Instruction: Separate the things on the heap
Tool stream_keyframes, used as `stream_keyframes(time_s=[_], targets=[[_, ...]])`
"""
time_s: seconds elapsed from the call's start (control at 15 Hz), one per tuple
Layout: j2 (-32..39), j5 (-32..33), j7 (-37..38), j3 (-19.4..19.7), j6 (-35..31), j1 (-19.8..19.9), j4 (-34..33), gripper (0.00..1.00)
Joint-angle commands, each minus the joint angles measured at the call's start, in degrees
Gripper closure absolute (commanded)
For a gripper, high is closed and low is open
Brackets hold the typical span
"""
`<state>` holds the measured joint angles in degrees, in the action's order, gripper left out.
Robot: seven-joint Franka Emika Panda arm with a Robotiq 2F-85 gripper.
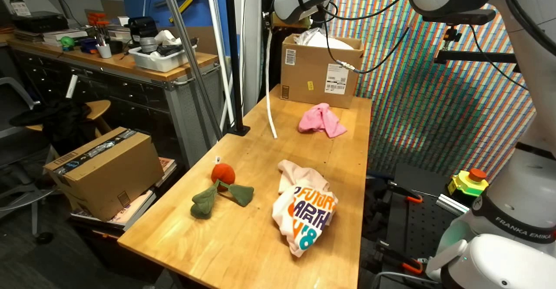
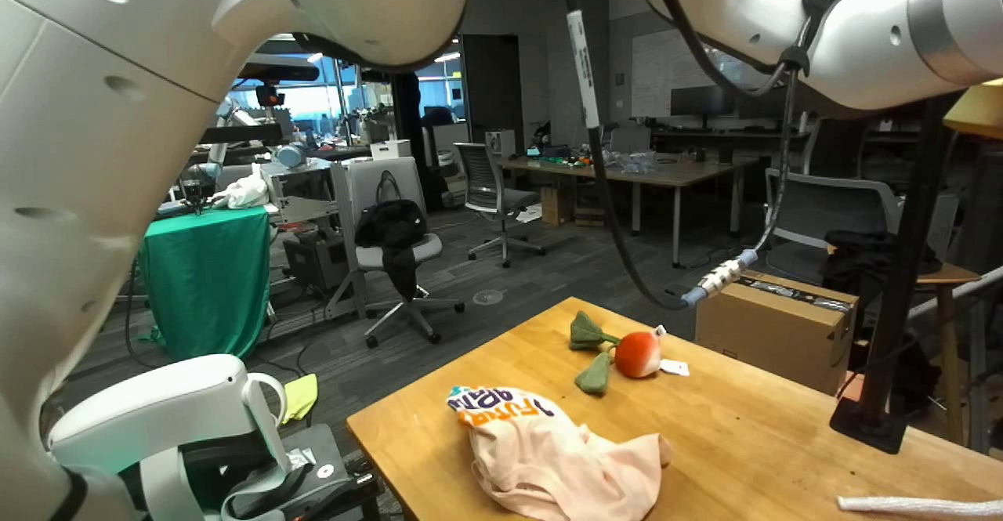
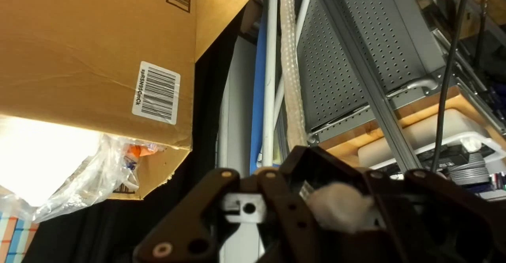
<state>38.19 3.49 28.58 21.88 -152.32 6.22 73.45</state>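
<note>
My gripper [image 3: 303,152] has its jaws shut on the thin white cord [image 3: 291,77], a pale lump of which shows between the fingers. In an exterior view the cord [image 1: 269,89] runs down from the wrist towards the table; whether its lower end rests there I cannot tell. The small pink cloth [image 1: 320,120] lies crumpled towards the far end. Nearer, the cream printed T-shirt is bunched up. The small red ball [image 1: 223,174] touches the dark green soft piece [image 1: 204,200], two leaf-like lobes on a stem. These lie apart from one another, no mound.
A large open cardboard box [image 1: 321,71] stands at the table's far end, close beside the gripper in the wrist view. A black post [image 1: 236,63] rises at the table's edge. Another carton [image 1: 104,171] sits off the table. A cable [image 2: 619,223] loops below the arm.
</note>
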Motion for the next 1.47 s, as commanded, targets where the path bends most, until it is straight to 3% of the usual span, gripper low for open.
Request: stream_keyframes(time_s=[0.0,0.33,0.87,1.4], targets=[[1.8,0.8,1.6,1.0,-1.1,-0.9,-2.1,0.97],[2.1,0.6,-0.7,-0.8,-1.1,-1.5,1.1,0.97],[2.0,-0.9,-8.7,-7.8,-0.8,-0.3,9.2,0.97],[0.6,-1.6,-16.6,-11.2,-0.3,1.2,18.3,0.97]])
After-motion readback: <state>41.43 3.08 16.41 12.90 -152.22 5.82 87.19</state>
